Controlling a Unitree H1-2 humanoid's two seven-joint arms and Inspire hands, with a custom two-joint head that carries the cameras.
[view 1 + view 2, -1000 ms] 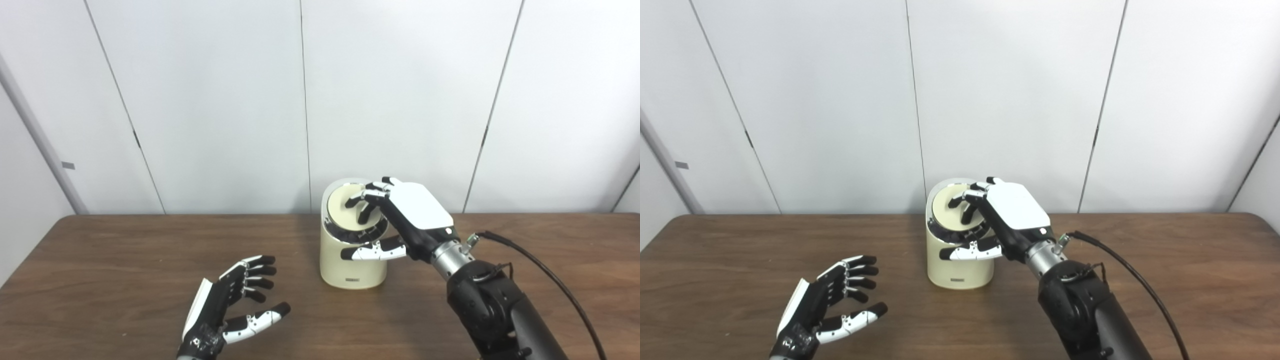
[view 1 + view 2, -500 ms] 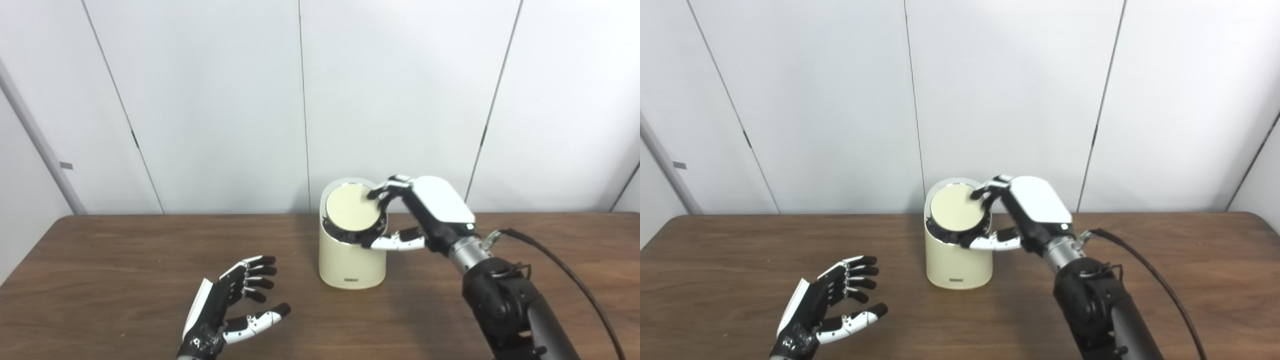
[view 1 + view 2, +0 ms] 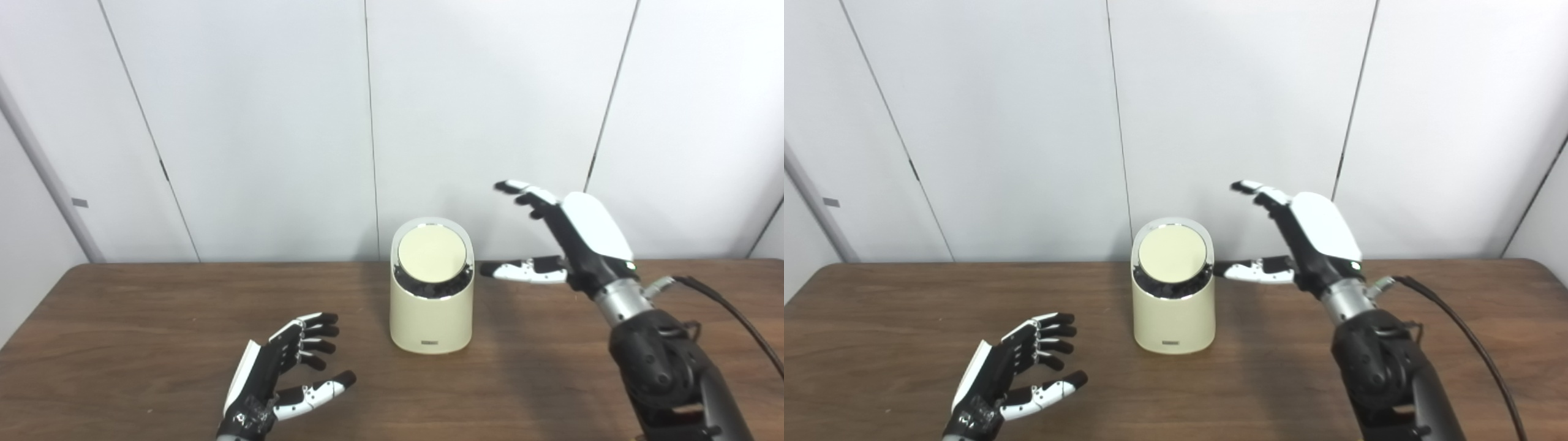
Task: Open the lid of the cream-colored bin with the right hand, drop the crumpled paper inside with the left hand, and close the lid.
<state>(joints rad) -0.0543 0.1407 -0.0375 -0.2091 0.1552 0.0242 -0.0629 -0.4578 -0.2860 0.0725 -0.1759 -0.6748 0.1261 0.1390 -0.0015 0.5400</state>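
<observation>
The brown wood-grain counter (image 3: 122,318) fills the lower half of the frame, backed by pale wall panels (image 3: 257,122) with thin dark seams. The cream bin (image 3: 432,306) stands at the centre, its round lid (image 3: 432,253) shut and tilted toward me. My left robot hand (image 3: 288,373) rests at the lower left, fingers spread, holding nothing. My right robot hand (image 3: 566,239) hangs right of the bin, clear of it, fingers spread and empty. Half a second ago its fingertips touched the lid's rim; a second ago they pressed on the lid. No crumpled paper shows.
</observation>
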